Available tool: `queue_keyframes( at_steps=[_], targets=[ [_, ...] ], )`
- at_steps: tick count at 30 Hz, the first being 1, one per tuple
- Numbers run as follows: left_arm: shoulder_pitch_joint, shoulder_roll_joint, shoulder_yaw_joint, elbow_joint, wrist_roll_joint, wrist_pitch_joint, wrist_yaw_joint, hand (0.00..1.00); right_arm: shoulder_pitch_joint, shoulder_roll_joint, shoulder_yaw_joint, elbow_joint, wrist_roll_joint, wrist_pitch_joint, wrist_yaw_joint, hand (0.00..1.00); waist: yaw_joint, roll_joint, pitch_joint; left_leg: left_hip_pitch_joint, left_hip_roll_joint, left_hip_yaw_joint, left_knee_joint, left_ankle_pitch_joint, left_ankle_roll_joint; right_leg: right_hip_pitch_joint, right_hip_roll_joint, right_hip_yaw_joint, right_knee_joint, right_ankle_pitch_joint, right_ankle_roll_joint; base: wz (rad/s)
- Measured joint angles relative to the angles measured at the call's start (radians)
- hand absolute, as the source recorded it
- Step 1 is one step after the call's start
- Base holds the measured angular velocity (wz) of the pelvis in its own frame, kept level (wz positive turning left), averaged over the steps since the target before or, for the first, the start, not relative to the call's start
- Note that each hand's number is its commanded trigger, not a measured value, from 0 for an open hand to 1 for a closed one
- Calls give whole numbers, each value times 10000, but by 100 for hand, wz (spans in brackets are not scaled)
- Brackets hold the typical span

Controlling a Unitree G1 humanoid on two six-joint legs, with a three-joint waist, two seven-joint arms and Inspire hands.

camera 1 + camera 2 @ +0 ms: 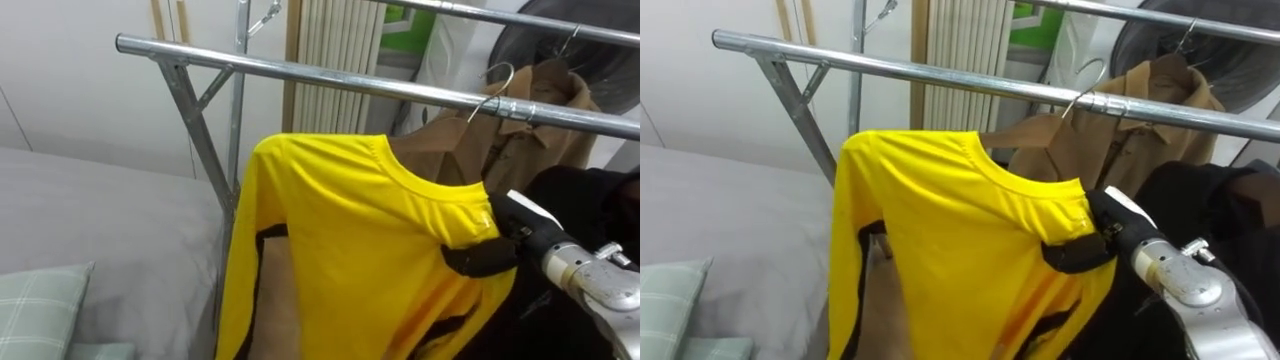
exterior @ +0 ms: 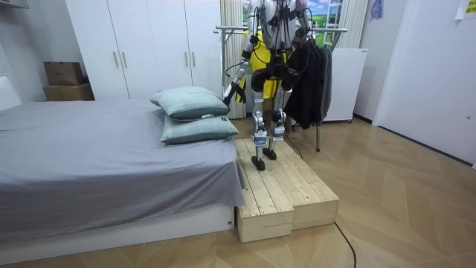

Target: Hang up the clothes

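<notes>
Under the rail [image 1: 300, 72], the right hand [image 1: 525, 235] curled fingers [image 1: 480, 262] round the yellow shirt [image 1: 340, 230], holding it at hanging height.

black robot hand [image 1: 527, 234], silver wrist, white tag

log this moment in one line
shirt: held up below rail, not hung | right hand: grips shirt shoulder | left hand: low at side

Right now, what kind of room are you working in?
Probably a bedroom: a grey-sheeted bed with pale green pillows, white wardrobe doors and a silver metal clothes rail.
</notes>
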Motion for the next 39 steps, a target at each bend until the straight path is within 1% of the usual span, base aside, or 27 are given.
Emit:
queue_keyframes(
  at_steps=[1,5,8,9,12,18,21,22,24,27,29,30,35,39],
  targets=[
    [-14,3,0,-2,1,0,8,0,-26,0,1,12,0,-1,2,100,-2,-4,-3,7,-15,-135,3,3,-5,1,-1,-21,-4,-2,-3,0],
    [-58,32,1,-32,3,-2,7,0,-238,-2,277,162,-1,-3,83,100,89,-17,-10,30,-28,-169,-1,17,-26,24,-2,-27,-26,-3,-9,0],
    [-76,32,-2,-32,2,-59,6,0,-389,1,498,330,-17,-3,424,100,168,-42,-4,10,-46,-227,-19,19,-27,56,-5,-11,-40,-15,-22,0],
    [-76,32,-2,-32,0,-80,5,0,-389,1,562,332,-17,-3,506,100,177,-49,-6,2,-57,-272,-14,19,-27,64,-11,-8,-44,-40,-57,0],
    [-78,40,2,-31,0,-94,-19,0,-399,1,770,430,-26,-3,683,100,178,-69,-9,2,-99,-429,1,21,-23,79,-28,-7,-39,-46,-60,0],
    [-86,70,-7,-18,-9,-178,-169,0,-435,2,954,755,-78,4,981,100,307,-105,7,12,-113,-408,51,27,-8,76,-33,2,-43,-42,-33,0],
    [-105,98,-83,-17,-9,-181,-217,0,-630,2,1049,905,-83,1,988,100,361,-107,8,6,-115,-407,79,24,-4,78,-34,2,-40,-37,-23,0],
    [-113,100,-83,-18,-9,-182,-225,0,-776,4,1155,1013,-158,1,984,100,369,-115,10,14,-119,-400,58,24,-4,78,-35,12,-39,-9,17,0],
    [-121,109,-86,-20,-9,-182,-229,0,-846,33,1189,1000,-475,-9,985,100,380,-127,12,36,-124,-409,-30,25,-4,79,-33,27,-37,-5,23,0],
    [-131,115,-87,-42,-17,-182,-228,0,-945,81,1204,1110,-1240,-156,957,100,366,-145,19,33,-124,-426,-17,27,-3,78,-36,25,-33,2,27,0],
    [-135,156,-105,-51,-36,-182,-219,0,-950,86,1203,1174,-1479,-272,913,100,346,-195,34,25,-122,-418,-14,33,3,84,-36,16,-47,-13,6,0],
    [-135,191,-107,-51,-89,-182,-210,0,-948,115,1205,1362,-1572,-375,842,100,340,-227,29,39,-118,-420,-10,34,2,112,-40,-7,-61,-32,-22,3],
    [-136,201,-98,-81,-93,-181,-183,0,-940,241,1205,1501,-1649,-388,619,100,337,-262,30,57,-122,-429,-10,35,6,151,-51,-14,-87,-36,-26,1],
    [-142,206,-106,-75,-92,-182,-163,0,-936,536,1202,1921,-1632,-429,316,100,357,-281,25,106,-112,-453,-28,35,9,255,-54,-35,-225,-10,13,2]
  ],
)
